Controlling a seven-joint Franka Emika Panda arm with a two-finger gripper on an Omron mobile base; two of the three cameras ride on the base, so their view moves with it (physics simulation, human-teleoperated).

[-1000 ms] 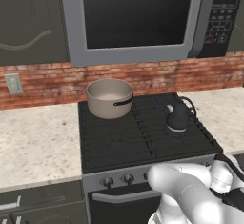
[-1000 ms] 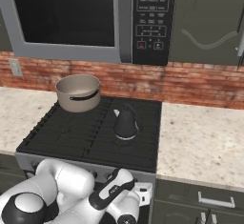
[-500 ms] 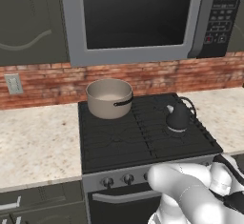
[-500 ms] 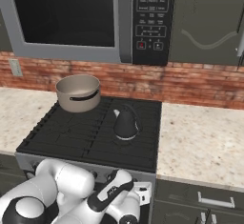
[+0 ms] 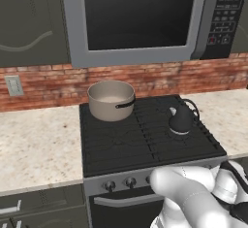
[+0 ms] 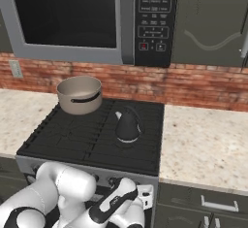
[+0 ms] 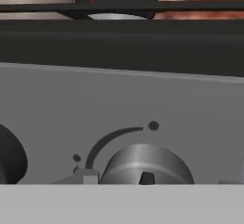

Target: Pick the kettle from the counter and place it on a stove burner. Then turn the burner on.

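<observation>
One kettle (image 5: 181, 119): unmoved on the right stove burner (image 5: 186, 134).
Pot (image 5: 111, 100): same place.
Fingers: cannot tell whether open.

Black cooktop (image 5: 145, 147) w/ kettle (image 5: 181, 121) & pot (image 5: 111, 100) on it.

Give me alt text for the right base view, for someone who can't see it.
A small dark kettle sits on the right-hand burner grate of a black cooktop, with a beige pot at the back left. A microwave hangs above against red brick, and the white robot arm reaches low toward the stove front.
</observation>
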